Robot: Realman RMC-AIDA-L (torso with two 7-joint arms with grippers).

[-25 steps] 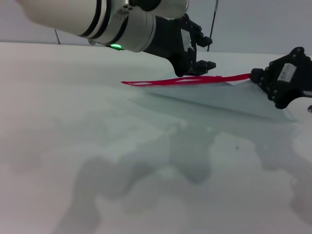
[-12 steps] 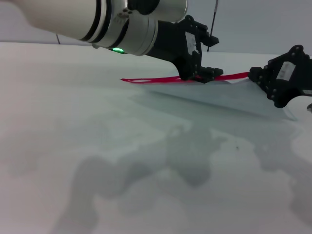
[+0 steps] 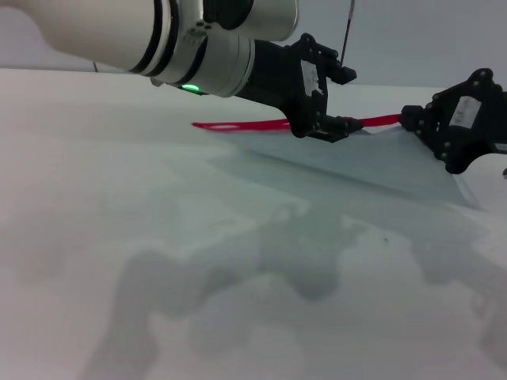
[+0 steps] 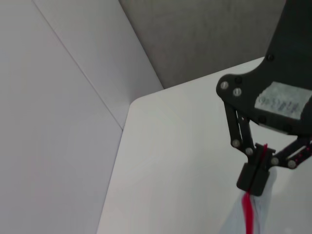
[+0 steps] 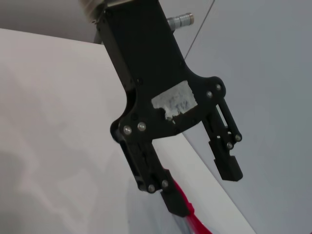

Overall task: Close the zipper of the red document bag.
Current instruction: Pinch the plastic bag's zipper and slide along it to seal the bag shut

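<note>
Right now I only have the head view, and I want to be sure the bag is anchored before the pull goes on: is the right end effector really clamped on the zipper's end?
Observer: Yes. The left wrist view shows the right end effector with its fingers pressed together on the end of the zipper.
Operator: And the left one, is it pinching the zipper too?
Observer: No. In the right wrist view the left end effector has its fingers apart. One fingertip sits against the zipper, and the other hangs clear of it.
</note>
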